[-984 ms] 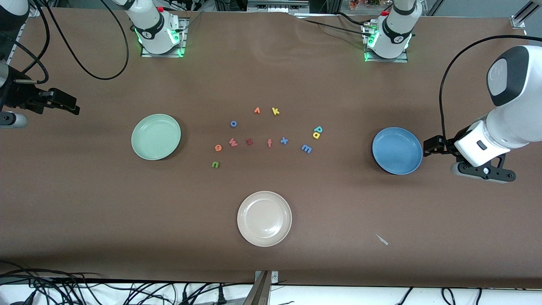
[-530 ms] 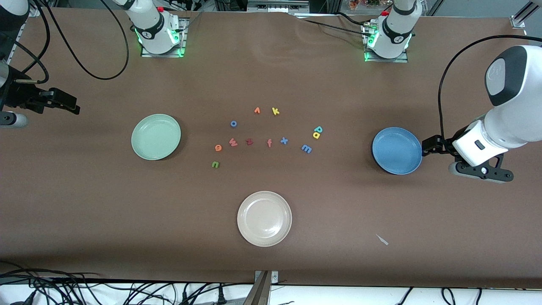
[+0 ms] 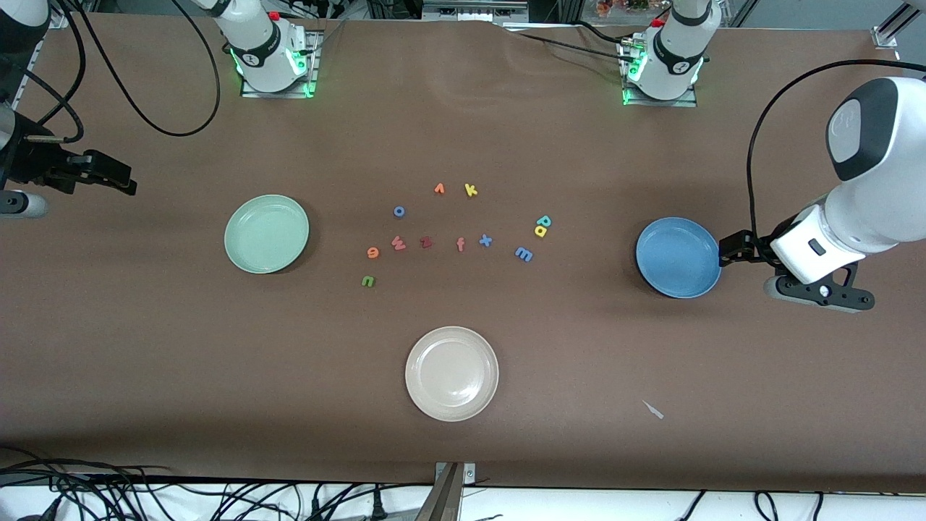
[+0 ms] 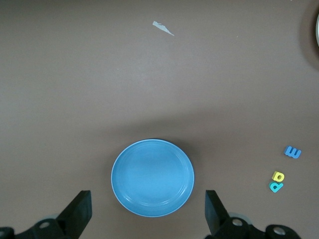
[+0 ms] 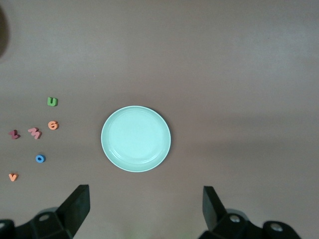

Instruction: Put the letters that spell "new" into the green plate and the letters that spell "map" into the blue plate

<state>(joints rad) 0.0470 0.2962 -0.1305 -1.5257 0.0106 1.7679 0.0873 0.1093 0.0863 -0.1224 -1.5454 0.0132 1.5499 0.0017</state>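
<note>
Hovering with both sets of fingers spread wide: left fingers [image 4: 79, 211] beside the medium-blue round plate [image 3: 678, 257], right fingers [image 5: 79, 201] near the mint-green round plate [image 3: 266, 233].

right tool [image 3: 119, 181] partly cut off at front view's edge w/ its arm, left tool [image 3: 731, 250] mostly hidden under its wrist, both tools cropped behind the fingertips in wrist views, cream-white plate [image 4: 317, 25] only a sliver at frame edge, pale scrap [image 3: 653, 409] on tabletop [image 3: 579, 145] too small to ID
</note>
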